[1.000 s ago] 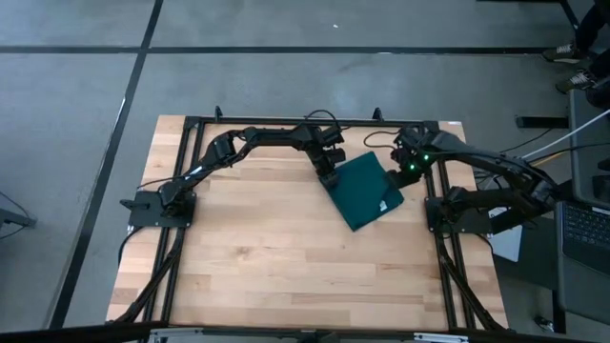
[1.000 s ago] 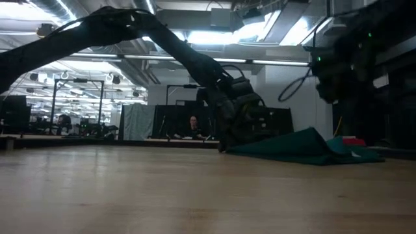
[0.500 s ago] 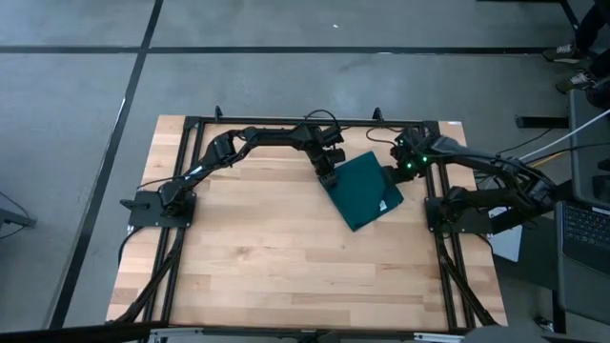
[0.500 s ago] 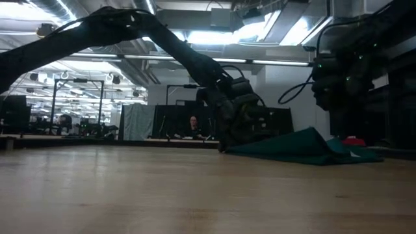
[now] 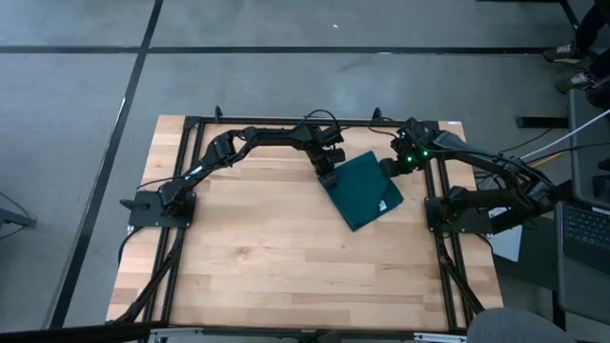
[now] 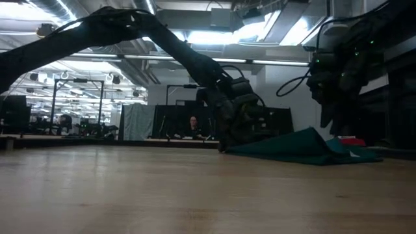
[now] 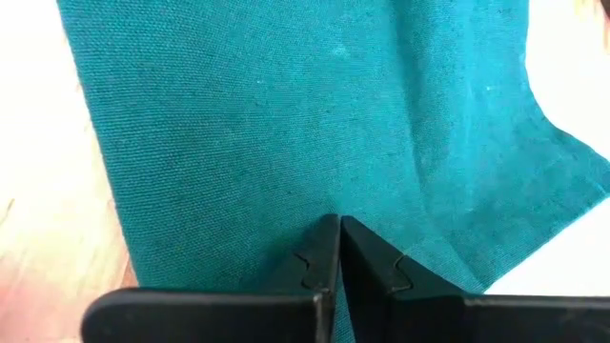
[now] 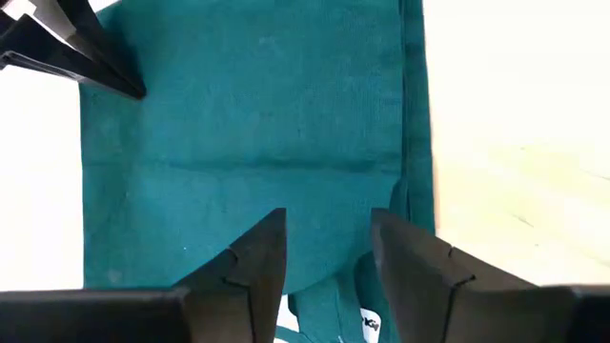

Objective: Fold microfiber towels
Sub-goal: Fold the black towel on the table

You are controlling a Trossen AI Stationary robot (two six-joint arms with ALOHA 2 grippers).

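The dark teal towel (image 5: pixel 364 191) lies folded on the wooden table at the far right, with a small white tag (image 5: pixel 384 205) at its right edge. In the low view one part of the towel (image 6: pixel 309 135) stands up in a low ridge. My left gripper (image 5: pixel 327 176) is shut, down at the towel's far left corner. My right gripper (image 5: pixel 389 166) is open and empty, hovering above the towel's far right corner. The right wrist view looks down between its fingers onto the towel (image 8: pixel 248 133) and the tag (image 8: pixel 367 324). My left gripper has its shut fingertips (image 7: pixel 338 229) on the towel's top surface (image 7: pixel 286 162) near its far left corner, coming from above and slanting down. The towel lies flat on the table under them. Whether any cloth is caught between the tips, I cannot tell.
Black frame rails (image 5: pixel 286 121) run along the table's far edge and sides. Bare wood (image 5: pixel 276 248) fills the middle and near part. A laptop (image 5: pixel 581 233) stands off the table to the right. A person (image 6: pixel 193 125) sits far behind in the room.
My right gripper has drifted a little toward the table's far edge above the towel, and its wrist has turned. My left gripper and the towel have kept still.
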